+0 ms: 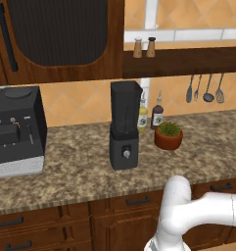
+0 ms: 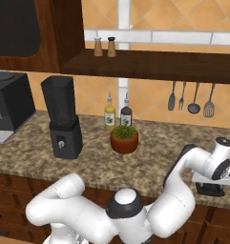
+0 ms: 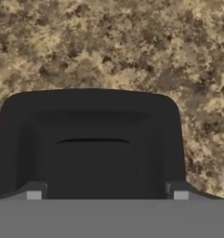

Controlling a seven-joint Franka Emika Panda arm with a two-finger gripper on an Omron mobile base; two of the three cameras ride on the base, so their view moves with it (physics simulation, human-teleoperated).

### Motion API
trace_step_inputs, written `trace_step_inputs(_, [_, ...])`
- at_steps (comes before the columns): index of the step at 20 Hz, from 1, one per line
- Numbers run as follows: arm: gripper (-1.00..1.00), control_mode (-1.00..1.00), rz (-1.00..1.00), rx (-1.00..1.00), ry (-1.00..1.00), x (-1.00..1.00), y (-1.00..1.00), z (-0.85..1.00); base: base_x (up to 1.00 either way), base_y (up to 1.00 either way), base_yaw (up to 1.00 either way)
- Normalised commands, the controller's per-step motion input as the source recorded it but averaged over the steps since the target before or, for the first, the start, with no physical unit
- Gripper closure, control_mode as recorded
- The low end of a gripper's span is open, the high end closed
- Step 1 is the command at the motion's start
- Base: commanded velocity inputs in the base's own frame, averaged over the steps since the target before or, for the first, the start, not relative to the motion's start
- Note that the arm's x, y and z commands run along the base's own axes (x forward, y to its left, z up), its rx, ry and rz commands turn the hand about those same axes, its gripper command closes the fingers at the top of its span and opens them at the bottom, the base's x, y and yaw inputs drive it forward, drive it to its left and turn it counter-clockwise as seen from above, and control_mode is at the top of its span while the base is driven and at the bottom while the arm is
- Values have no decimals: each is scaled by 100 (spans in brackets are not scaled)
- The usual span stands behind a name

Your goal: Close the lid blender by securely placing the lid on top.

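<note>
The blender point(image 1: 124, 125) stands on the speckled counter point(image 1: 80, 166), a little left of a small potted plant point(image 1: 168, 135) and two bottles point(image 1: 150, 113). A black coffee machine point(image 1: 16, 130) sits far to its left. The top of the jar looks open, with no cap on it, so the main job is not done yet.

The lid point(image 3: 88, 144) is not near the blender. It lies flat on the counter, far over to the right, near the front edge. In the right base view it is the low dark shape under the robot's hand point(image 2: 211, 188).

The gripper point(image 3: 106, 195) is right over the lid. Its jaws are wide apart, with one tip on each side of the lid. From the hand view it is hard to say if the tips are touching the lid yet; it seems they are not squeezing it.

So the work is only at its start. The robot has to close on the lid, lift it, carry it left to the blender and press it down on the jar.
</note>
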Motion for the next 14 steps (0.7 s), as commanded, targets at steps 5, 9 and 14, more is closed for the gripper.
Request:
trace_step_inputs(5, [-100,-100,5,-8,7,-10,24,-51,0,0,0])
trace_step_inputs(9, [100,-100,1,-6,0,-27,25,-53,0,0,0])
trace_step_inputs(14, [100,-100,0,-1,0,-28,25,-58,0,0,0])
